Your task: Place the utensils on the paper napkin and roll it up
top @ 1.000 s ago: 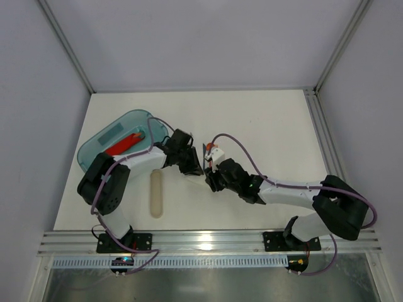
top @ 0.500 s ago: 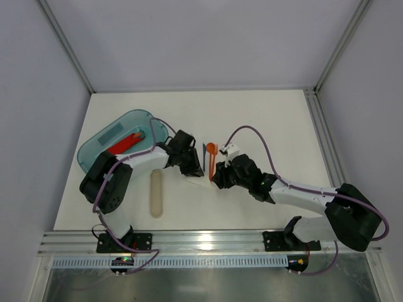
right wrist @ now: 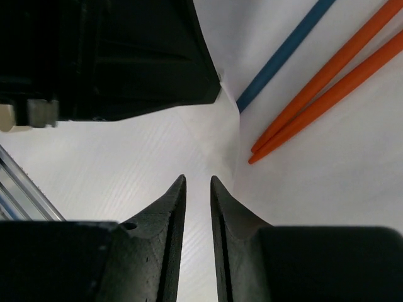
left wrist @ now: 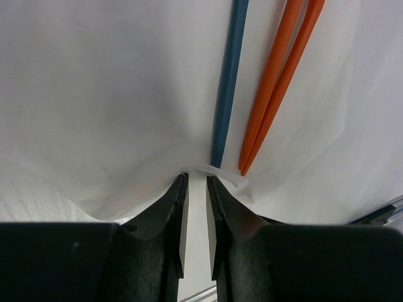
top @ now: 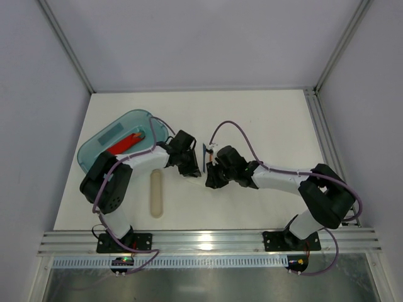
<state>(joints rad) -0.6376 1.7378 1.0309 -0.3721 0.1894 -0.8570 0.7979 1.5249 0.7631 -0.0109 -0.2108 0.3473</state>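
- The thin white paper napkin (left wrist: 113,94) is spread on the white table (top: 264,119) where the two grippers meet; a slim blue plastic stick (left wrist: 228,82) and two bright orange plastic sticks (left wrist: 271,82) are laid on it side by side, the orange pair touching at their near ends
- The left gripper (left wrist: 195,179) is set at the napkin's edge, jaws a narrow slit apart; the edge is humped up across the tips, but whether paper is pinched cannot be told
- The right gripper (right wrist: 198,179) is poised just short of a creased corner, jaws a narrow slit apart, with nothing seen between them
- The step in hand is judged to be starting the roll: the edge is best lifted evenly at both ends and carried low and slowly over the sticks, so that the paper is not torn and nothing is scattered
- The sticks' heads are cut off in both wrist views, so fork, knife or spoon cannot be named
- From above, the napkin is hardly told from the table
- A red piece (top: 129,141) in the teal plastic tray (top: 94,150) and a tan oblong piece (top: 156,194) are seen; whether they are utensils cannot be made out
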